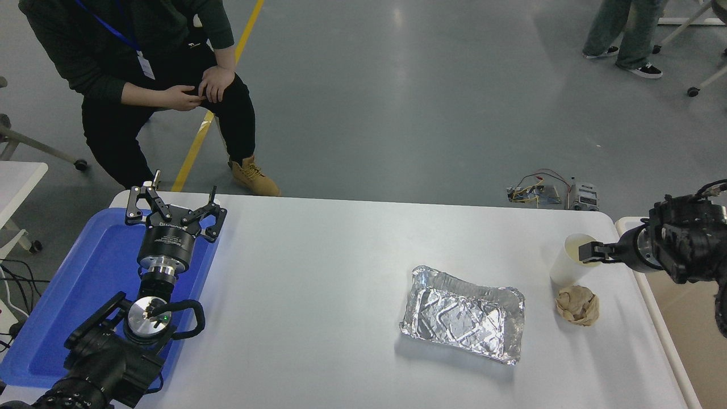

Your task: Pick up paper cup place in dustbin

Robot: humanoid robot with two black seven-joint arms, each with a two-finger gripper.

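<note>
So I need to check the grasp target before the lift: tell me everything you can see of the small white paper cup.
The small white tapered paper cup stands upright near the white table's far right corner, its round rim up and a pale cream inside showing. It looks plain and undented. The right black gripper reaches in from the right at rim height, one finger over the cup's mouth; whether it grips the wall cannot be told. The crumpled brown paper ball lies just in front of the cup.
</note>
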